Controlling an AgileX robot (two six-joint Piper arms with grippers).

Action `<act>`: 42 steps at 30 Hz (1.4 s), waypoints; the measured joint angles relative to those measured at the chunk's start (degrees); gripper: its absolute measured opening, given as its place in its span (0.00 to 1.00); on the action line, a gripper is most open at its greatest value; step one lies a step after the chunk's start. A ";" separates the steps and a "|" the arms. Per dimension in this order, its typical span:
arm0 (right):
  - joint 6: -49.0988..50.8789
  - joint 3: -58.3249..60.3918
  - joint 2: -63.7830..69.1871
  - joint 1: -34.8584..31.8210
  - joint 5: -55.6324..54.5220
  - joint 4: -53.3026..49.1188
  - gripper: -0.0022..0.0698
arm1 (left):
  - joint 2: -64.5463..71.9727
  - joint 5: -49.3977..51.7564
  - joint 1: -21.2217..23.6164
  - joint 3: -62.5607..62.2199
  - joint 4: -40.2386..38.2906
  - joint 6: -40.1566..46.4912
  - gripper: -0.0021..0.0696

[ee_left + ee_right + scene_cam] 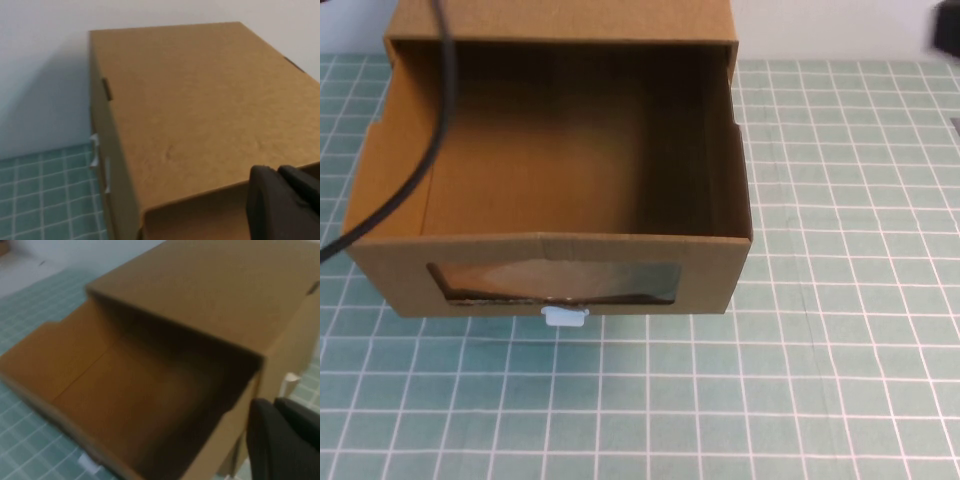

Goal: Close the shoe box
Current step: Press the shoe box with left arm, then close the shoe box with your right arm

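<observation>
Shoe box (pixel 550 262) drawer sits pulled out toward 6 o'clock. Left gripper (pixel 285 200) hovers above its sleeve, right gripper (pixel 285 435) beside it; neither's finger spread can be told.

One shoe box (pixel 560 190) — one cable (pixel 425 150)
</observation>
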 joint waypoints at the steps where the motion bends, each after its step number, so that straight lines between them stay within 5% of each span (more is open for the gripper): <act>1: -1.80 -1.04 1.94 1.14 1.64 0.54 0.01 | 2.24 1.38 -0.35 -2.05 -2.60 3.60 0.02; 5: -6.76 -5.57 8.61 7.02 7.28 0.68 0.01 | 11.71 10.77 -1.66 -12.53 -11.65 15.02 0.02; 12: -7.15 -7.67 12.84 21.53 6.99 -8.90 0.01 | 29.61 23.28 -1.67 -29.66 -16.32 16.99 0.02; 25: 19.67 2.47 15.05 50.34 -7.25 -46.23 0.01 | 43.72 28.38 -1.67 -38.76 -22.54 11.92 0.02; 37: 44.22 2.15 29.78 52.98 -15.08 -76.31 0.01 | 44.20 28.16 -1.67 -39.09 -23.53 11.44 0.02; 42: 51.43 -1.82 32.99 50.67 -16.87 -80.97 0.01 | 44.33 28.16 -1.67 -39.09 -23.76 11.44 0.02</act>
